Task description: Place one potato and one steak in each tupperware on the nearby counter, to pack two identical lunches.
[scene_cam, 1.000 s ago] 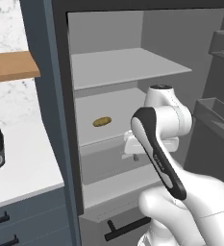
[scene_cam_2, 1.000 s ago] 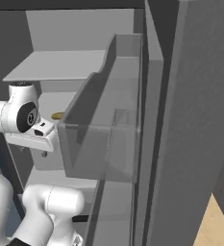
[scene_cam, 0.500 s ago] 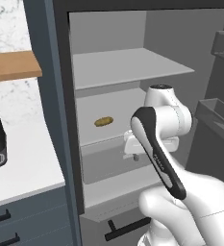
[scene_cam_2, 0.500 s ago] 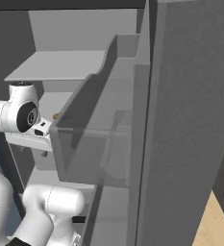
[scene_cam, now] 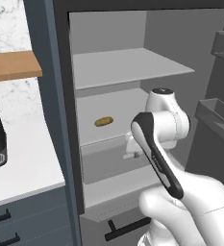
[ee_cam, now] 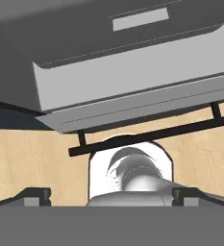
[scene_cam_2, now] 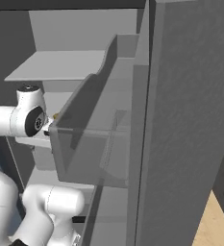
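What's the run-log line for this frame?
stage: reaching into open fridge | gripper: open, nothing held | potato: on middle fridge shelf, untouched | packed: not yet

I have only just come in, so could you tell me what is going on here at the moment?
The robot arm is reaching into an open fridge. One potato lies on the middle shelf, to the left of the arm's wrist and untouched. The gripper is open and holds nothing; the hand view looks down at a drawer with a black bar handle over a wooden floor. So the lunch packing is at the fetching stage, with nothing picked up yet.
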